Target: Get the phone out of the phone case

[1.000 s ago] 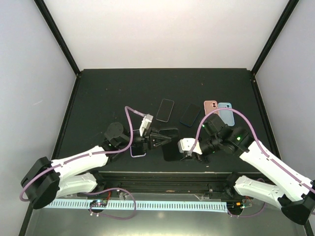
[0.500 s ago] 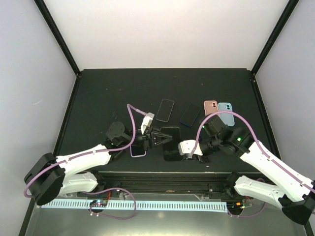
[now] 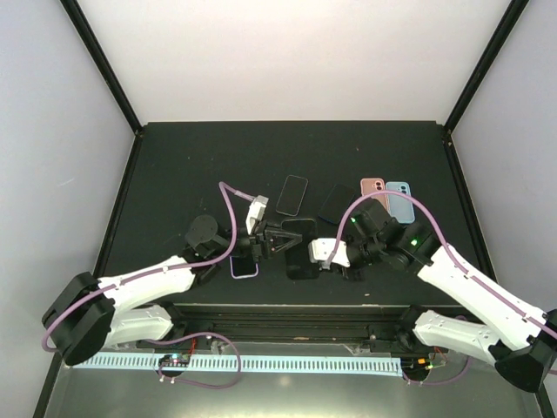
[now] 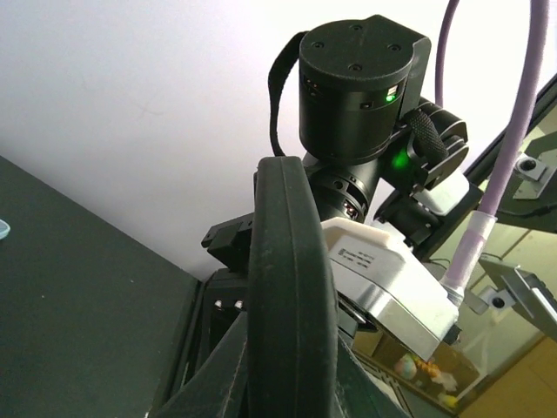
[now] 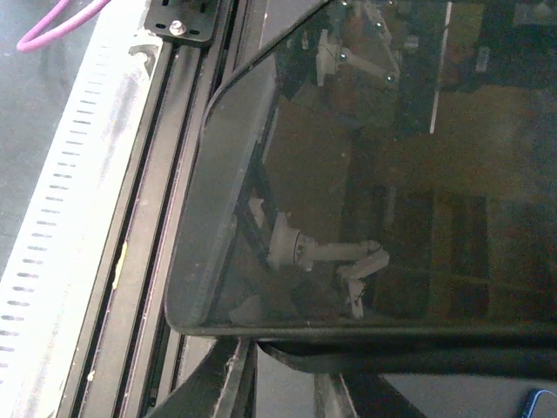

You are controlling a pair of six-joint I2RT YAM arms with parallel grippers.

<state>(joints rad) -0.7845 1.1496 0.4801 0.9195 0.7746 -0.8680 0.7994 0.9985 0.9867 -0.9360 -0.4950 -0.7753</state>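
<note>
A black phone in a black phone case (image 3: 300, 249) is held above the table between my two grippers. My left gripper (image 3: 277, 242) is shut on its left edge. In the left wrist view the case's thick black rim (image 4: 291, 287) stands edge-on between my fingers. My right gripper (image 3: 325, 255) is shut on its right edge. In the right wrist view the phone's glass screen (image 5: 374, 174) fills the frame. A black case lip (image 5: 418, 359) bows away from the phone's lower edge, just above my fingers (image 5: 228, 383).
A purple-rimmed phone (image 3: 244, 266) lies under the left arm. A black phone (image 3: 292, 194), a dark phone (image 3: 337, 202), a pink case (image 3: 372, 187) and a light blue case (image 3: 400, 197) lie farther back. The table's front rail (image 5: 104, 200) runs below.
Both grippers have barely moved, still holding the cased phone between them.
</note>
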